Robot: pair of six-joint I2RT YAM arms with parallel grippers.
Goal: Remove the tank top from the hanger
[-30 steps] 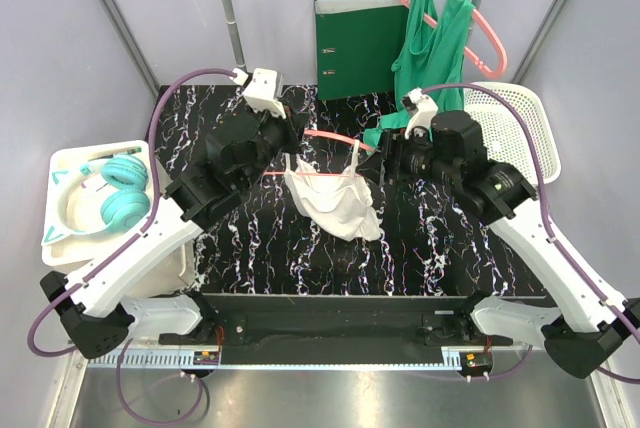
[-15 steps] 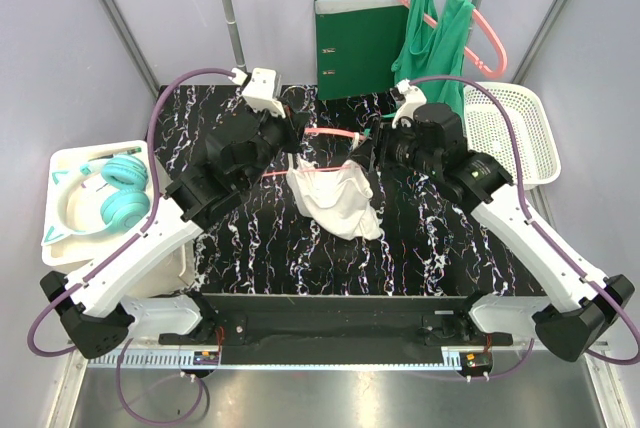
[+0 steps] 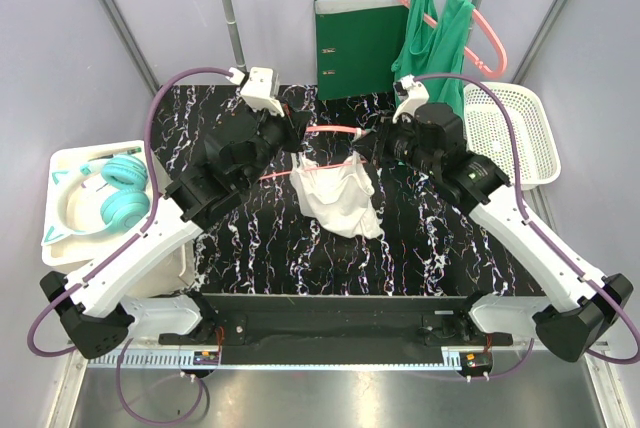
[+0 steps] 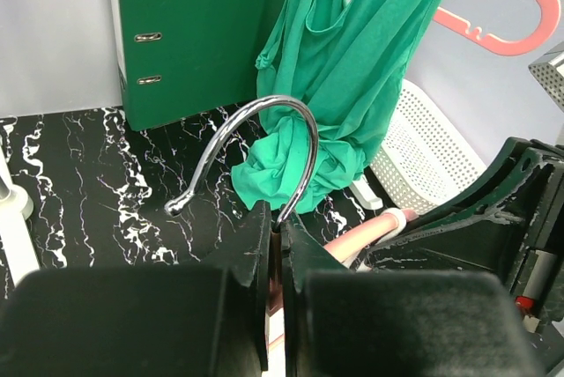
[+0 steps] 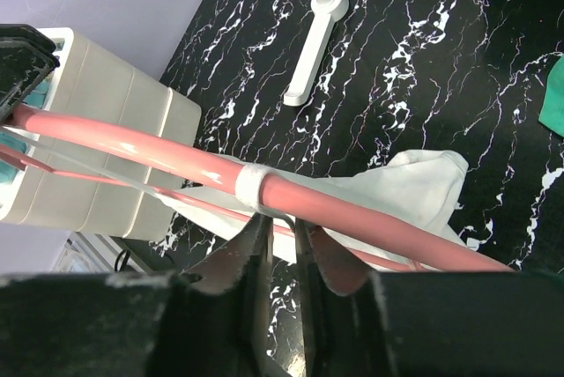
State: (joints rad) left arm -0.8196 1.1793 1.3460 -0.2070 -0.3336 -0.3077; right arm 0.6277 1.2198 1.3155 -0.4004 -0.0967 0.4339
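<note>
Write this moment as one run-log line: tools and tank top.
left tool: shut on hanger hook | right tool: at white strap on hanger arm, grip unclear | tank top: not yet off

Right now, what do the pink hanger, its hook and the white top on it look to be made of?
The hanger: likely plastic, glossy pink, with smooth bright highlights. Its hook: polished metal, chrome-like and mirror-bright. The white tank top: thin soft fabric, perhaps a knit, since it drapes and creases limply.
</note>
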